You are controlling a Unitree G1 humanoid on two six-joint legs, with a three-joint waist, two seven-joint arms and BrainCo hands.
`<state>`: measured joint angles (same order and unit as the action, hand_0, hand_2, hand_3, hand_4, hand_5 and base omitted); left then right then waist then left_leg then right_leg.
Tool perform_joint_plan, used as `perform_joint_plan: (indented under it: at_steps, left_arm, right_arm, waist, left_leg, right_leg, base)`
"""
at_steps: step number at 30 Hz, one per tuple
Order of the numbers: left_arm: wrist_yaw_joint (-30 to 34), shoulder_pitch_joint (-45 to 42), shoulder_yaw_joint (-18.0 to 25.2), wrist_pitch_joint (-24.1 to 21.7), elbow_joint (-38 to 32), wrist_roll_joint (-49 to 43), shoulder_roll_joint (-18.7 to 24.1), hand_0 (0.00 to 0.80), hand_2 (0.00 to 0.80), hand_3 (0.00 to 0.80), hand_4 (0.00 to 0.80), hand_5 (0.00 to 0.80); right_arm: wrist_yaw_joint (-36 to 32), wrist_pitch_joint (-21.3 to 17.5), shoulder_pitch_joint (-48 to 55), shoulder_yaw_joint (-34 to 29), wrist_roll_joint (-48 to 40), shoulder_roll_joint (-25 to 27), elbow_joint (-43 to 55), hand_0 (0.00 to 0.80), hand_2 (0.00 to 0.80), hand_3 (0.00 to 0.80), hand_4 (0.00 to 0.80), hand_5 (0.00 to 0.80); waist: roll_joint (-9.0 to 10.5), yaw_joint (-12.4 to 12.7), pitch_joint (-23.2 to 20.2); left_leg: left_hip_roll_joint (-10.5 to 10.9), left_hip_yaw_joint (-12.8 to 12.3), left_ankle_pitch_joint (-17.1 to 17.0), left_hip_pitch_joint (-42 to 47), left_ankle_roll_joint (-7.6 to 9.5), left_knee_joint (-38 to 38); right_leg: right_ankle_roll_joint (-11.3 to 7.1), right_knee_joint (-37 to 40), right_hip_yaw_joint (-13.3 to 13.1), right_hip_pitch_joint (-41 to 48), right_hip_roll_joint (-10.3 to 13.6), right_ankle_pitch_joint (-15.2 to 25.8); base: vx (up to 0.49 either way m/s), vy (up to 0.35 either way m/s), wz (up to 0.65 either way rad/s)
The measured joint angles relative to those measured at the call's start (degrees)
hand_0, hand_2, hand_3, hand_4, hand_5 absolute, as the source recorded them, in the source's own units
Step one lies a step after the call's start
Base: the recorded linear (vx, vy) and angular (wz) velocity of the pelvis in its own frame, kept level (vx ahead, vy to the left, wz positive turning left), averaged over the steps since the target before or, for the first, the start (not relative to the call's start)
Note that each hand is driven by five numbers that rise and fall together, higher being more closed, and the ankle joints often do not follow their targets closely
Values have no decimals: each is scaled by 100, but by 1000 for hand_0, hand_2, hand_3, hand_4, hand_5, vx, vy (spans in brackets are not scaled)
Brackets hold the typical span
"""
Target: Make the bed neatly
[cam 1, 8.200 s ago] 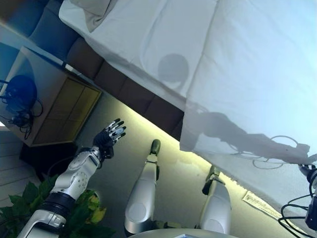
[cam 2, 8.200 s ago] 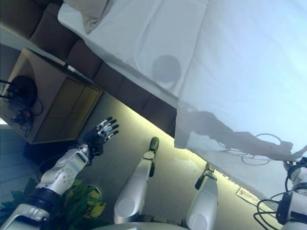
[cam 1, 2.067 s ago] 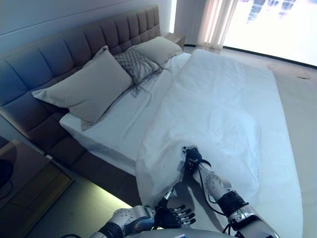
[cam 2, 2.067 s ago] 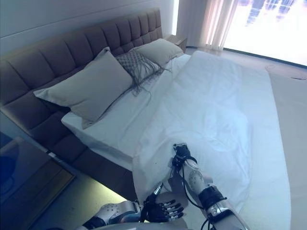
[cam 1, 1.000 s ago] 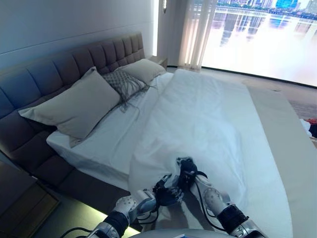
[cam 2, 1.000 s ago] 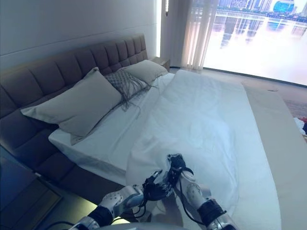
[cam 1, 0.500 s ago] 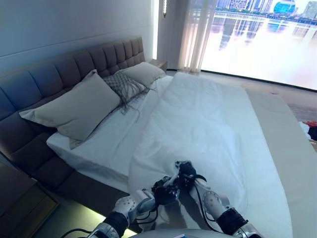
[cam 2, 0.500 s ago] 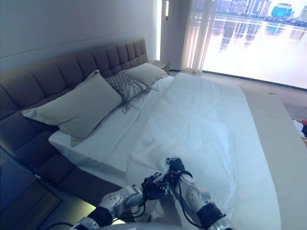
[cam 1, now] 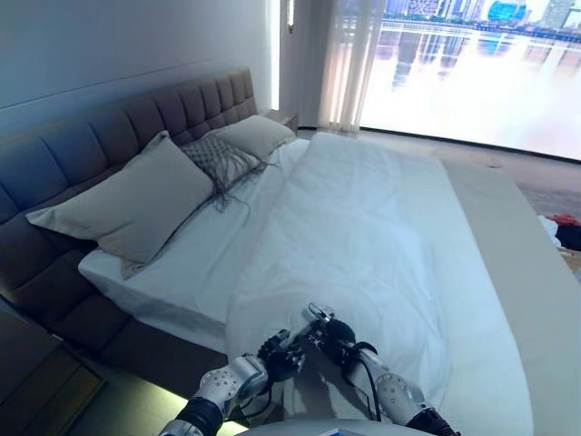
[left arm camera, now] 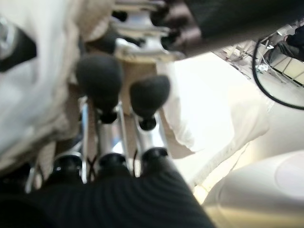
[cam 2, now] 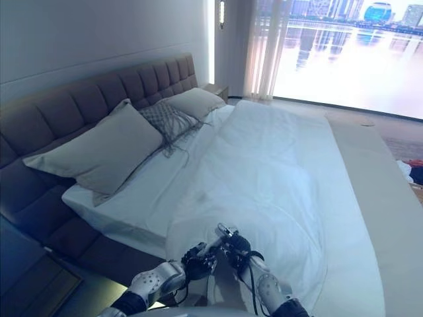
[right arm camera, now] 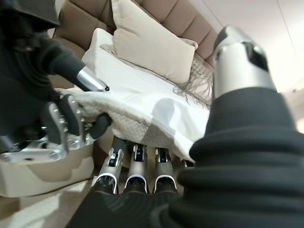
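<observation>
I see the duvet [cam 1: 363, 245] spread on the bed [cam 1: 508, 300], long axis running from the near edge toward the far window | near corner bunched at bed's edge | left robot hand [cam 1: 278, 352] fingers curled, pinching that corner | right robot hand [cam 1: 332, 332] open beside it, touching left | pillows [cam 1: 136, 204] at headboard, left side.

Left hand [cam 1: 279, 352] newly up at duvet [cam 1: 363, 236] corner beside right hand [cam 1: 332, 332].

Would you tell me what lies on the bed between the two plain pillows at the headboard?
A grey fringed cushion lies between the large pillow and the far pillow, its fringe spilling onto the white sheet. Both eye views show it.
</observation>
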<state>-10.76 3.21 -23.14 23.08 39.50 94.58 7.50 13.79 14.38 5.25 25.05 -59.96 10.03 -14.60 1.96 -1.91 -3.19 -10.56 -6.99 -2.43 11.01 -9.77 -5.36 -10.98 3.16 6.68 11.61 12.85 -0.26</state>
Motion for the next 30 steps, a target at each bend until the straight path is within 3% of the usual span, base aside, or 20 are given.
perform_joint_plan:
  at_steps: [8, 16, 22, 30]
  left_arm:
    - [140, -64, 322, -61, -9, -74, 42, 800, 800, 800, 800, 800]
    - [329, -87, 708, -338, -46, -159, 154, 800, 800, 800, 800, 800]
    - [475, -82, 948, -534, -46, -560, 339, 800, 800, 800, 800, 800]
    - [534, -86, 1828, -888, -60, -1017, 523, 800, 800, 800, 800, 800]
  right_arm:
    - [-285, -89, 510, -330, -640, 191, -6, 0, 0, 0, 0, 0]
    - [-344, -406, 1290, -1205, -1150, 506, -26, 0, 0, 0, 0, 0]
    - [-325, -746, 1310, -1901, -1159, 759, -195, 0, 0, 0, 0, 0]
    - [-508, -1072, 1279, -2460, -1147, 778, -770, 0, 0, 0, 0, 0]
  waist:
    - [-118, -199, 12]
    - [-120, -505, 115]
    - [-124, -669, 256]
    - [-139, -632, 332]
  left_leg:
    - [-33, -159, 8, -86, -15, 2]
    - [-72, -401, 10, -198, -16, 2]
    - [-144, -545, 23, -237, -33, 2]
    - [-163, -549, 23, -267, -32, 9]
  right_leg:
    - [-20, -4, -93, -211, -30, 70]
    - [-6, -80, -331, -554, -70, 101]
    - [34, 41, -448, -662, -147, 230]
    - [52, 150, -463, -672, -195, 293]
  base:
    - [-67, -15, -10]
    - [-73, -27, -16]
    - [-28, -27, -15]
    - [-3, -1, -2]
